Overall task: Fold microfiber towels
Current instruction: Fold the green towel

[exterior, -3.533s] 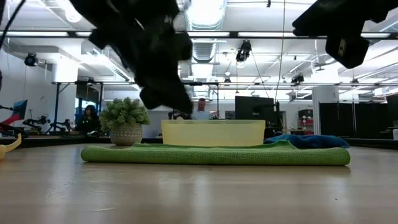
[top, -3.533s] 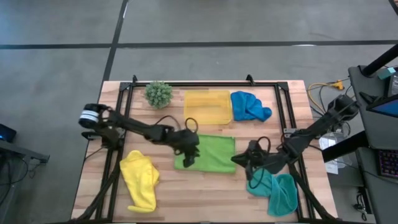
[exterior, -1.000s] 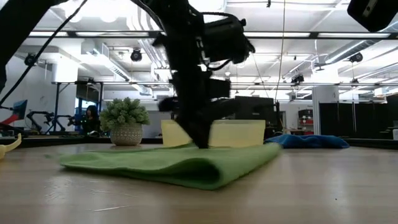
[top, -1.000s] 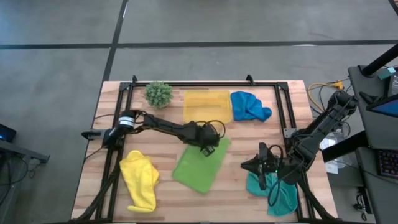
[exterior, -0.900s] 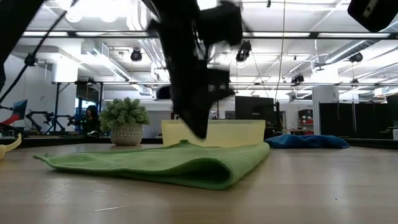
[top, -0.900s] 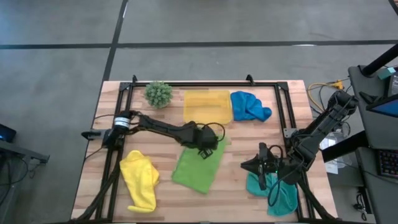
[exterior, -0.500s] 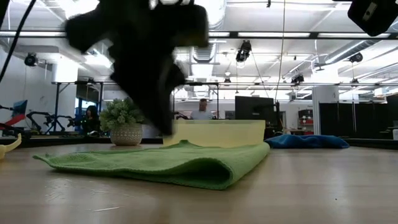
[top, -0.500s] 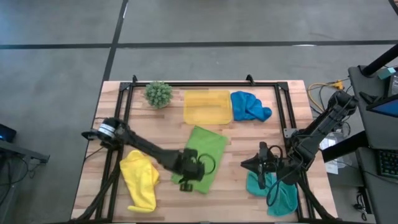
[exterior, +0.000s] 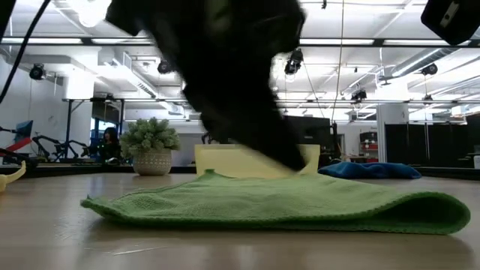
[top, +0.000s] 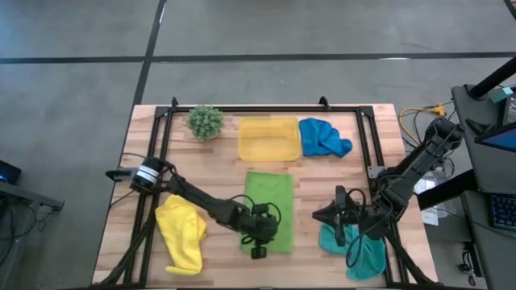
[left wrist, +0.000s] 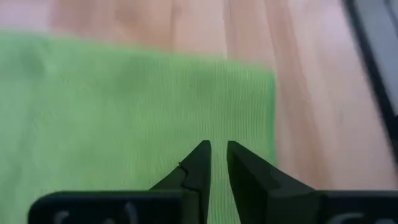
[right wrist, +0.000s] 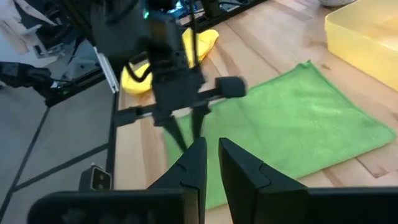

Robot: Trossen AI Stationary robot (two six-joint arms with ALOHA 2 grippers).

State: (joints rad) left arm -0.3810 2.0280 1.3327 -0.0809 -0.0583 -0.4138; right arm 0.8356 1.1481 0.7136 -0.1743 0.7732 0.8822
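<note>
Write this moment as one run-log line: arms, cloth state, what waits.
left gripper: nearly shut, over green towel's near edge | right gripper: idle beside teal towel | green towel: folded, flat

The left arm is stretched from the left-centre of the high view toward the lower centre, where the left gripper (top: pixel 260 240) is held low, its two fingers (left wrist: pixel 200 163) drawn nearly together with only a narrow slit between them. The right arm is folded at the right edge of that view; the right gripper (top: pixel 318 214) is pointed leftward, its fingers (right wrist: pixel 195 159) likewise set close.
</note>
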